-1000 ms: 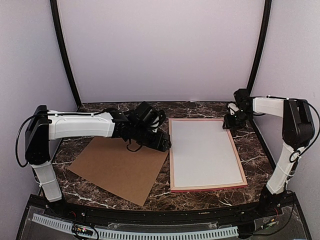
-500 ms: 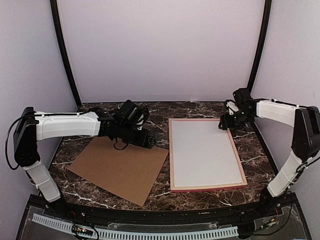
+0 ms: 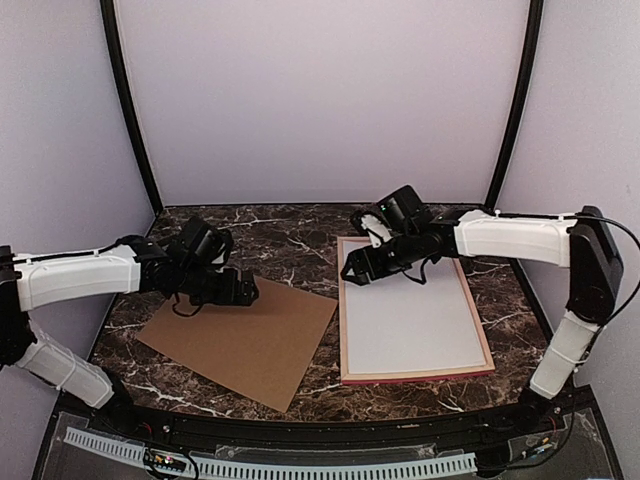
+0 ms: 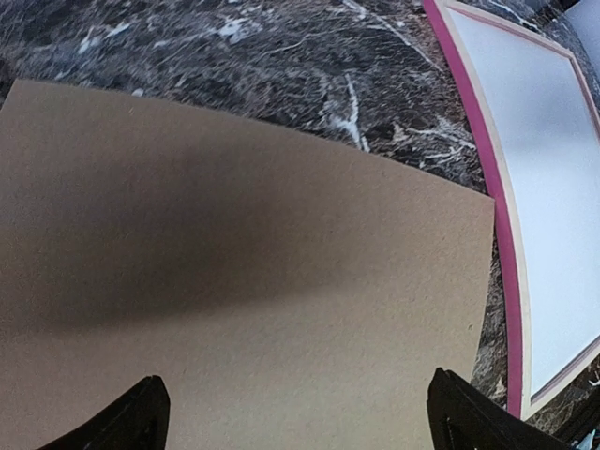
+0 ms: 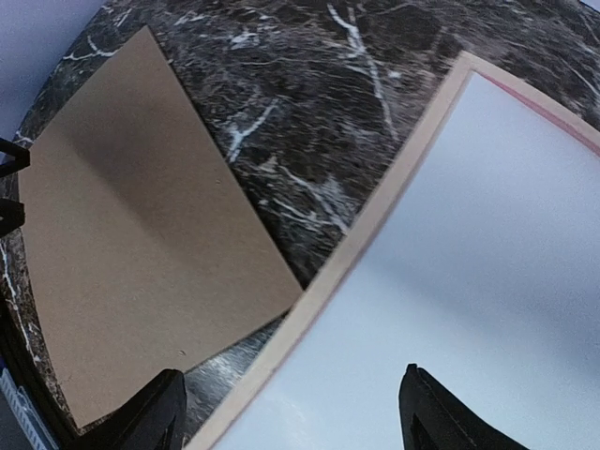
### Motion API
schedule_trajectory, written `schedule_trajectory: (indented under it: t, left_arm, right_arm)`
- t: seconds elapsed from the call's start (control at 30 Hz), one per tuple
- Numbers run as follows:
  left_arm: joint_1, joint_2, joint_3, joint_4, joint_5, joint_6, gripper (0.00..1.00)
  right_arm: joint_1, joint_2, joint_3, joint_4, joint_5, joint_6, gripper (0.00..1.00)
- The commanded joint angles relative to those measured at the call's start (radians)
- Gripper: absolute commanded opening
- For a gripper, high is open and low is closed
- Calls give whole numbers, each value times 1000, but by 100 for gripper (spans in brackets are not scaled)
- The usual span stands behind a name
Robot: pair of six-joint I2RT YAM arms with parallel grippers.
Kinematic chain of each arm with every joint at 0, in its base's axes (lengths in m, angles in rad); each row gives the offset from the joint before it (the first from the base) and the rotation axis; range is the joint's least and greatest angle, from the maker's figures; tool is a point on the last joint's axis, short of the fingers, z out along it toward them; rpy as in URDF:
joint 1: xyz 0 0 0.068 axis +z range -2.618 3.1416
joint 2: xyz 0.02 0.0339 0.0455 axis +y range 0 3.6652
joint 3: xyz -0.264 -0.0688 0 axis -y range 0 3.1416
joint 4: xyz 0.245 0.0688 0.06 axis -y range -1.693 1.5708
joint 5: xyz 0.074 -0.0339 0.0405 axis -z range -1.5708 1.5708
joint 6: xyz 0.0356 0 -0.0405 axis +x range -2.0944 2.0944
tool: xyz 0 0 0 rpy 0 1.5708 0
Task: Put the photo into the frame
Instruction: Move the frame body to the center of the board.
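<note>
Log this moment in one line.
left jaws open over cardboard board | right jaws open over far left corner of frame | white sheet inside it

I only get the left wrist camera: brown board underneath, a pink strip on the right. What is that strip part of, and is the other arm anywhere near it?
Observer: It is one rail of the frame, a full rectangle lying flat with a white sheet inside.
Operator: And the other arm?
Observer: The right end effector is over the frame's left rail near its far corner, jaws open.
Operator: Is the board lined up with the frame?
Observer: No, the cardboard board lies skewed, with one corner pointing toward the arm bases.
</note>
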Motion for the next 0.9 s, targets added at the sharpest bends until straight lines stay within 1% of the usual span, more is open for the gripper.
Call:
schedule_trajectory:
  t: [0.0, 0.13, 0.27, 0.43, 0.6, 0.87]
  left_arm:
    - [48, -139, -124, -6, 58, -134, 99]
    - [78, -252, -222, -1, 69, -206, 99]
    - [94, -340, -281, -36, 58, -276, 99]
    - [104, -429, -352, -48, 63, -332, 99]
    - [108, -465, -391, -66, 75, -371, 99]
    - [110, -466, -408, -113, 67, -406, 99]
  right_arm:
    - [105, 135, 122, 56, -23, 25, 80]
    - [156, 264, 236, 46, -43, 21, 80]
    - [169, 361, 313, 19, -50, 17, 81]
    - [165, 430, 365, -25, 19, 13, 81]
    - [141, 461, 357, -18, 30, 20, 80]
    - [100, 463, 303, -11, 57, 28, 80]
